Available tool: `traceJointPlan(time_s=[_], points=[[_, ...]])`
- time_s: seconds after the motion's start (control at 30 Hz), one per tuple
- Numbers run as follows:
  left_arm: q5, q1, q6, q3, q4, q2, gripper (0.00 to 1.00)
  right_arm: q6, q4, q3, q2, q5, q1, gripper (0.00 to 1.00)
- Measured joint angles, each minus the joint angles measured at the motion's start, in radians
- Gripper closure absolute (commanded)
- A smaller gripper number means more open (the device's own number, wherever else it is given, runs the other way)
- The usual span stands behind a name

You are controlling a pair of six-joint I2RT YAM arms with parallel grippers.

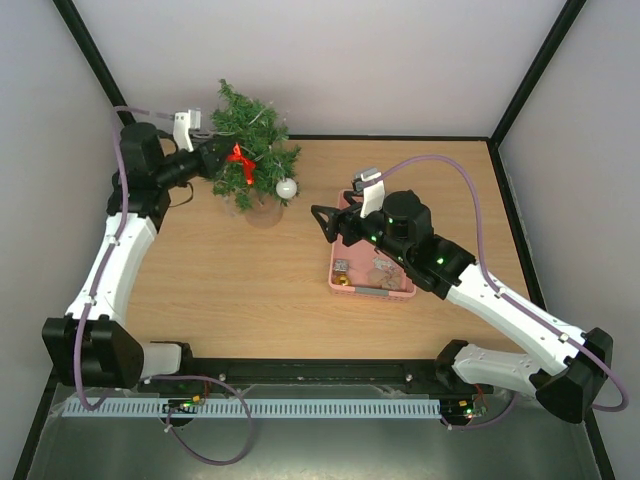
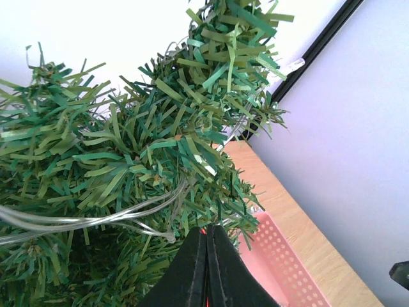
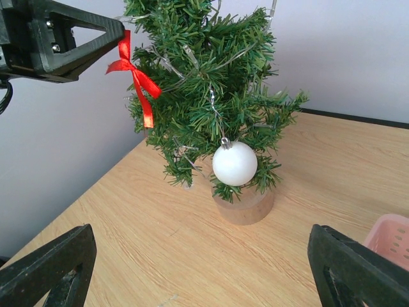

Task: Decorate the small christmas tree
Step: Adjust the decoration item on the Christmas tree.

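Observation:
The small christmas tree (image 1: 256,148) stands on a round wooden base (image 3: 246,208) at the back left of the table. A white ball (image 3: 234,163) hangs low on its right side (image 1: 287,187). My left gripper (image 1: 228,156) is at the tree's left side, shut on a red ribbon bow (image 3: 135,80). In the left wrist view a sliver of that red ribbon (image 2: 206,230) shows between the closed fingers, pressed into the branches (image 2: 160,147). My right gripper (image 1: 322,222) hovers open over the pink basket's left end, facing the tree, with nothing between its fingers (image 3: 51,268).
The pink basket (image 1: 372,292) sits right of centre, with a few small ornaments (image 1: 343,267) inside. A clear light wire (image 2: 77,220) winds through the branches. White walls and black frame posts enclose the table on three sides.

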Motion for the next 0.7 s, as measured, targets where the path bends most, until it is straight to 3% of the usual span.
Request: traceJointPlan(time_s=[0.7], points=[[0.131,0.105,-0.236,-0.177,0.482,-0.028,0.98,0.001,0.0,0.0,0.002,0.0,0.0,0.12]])
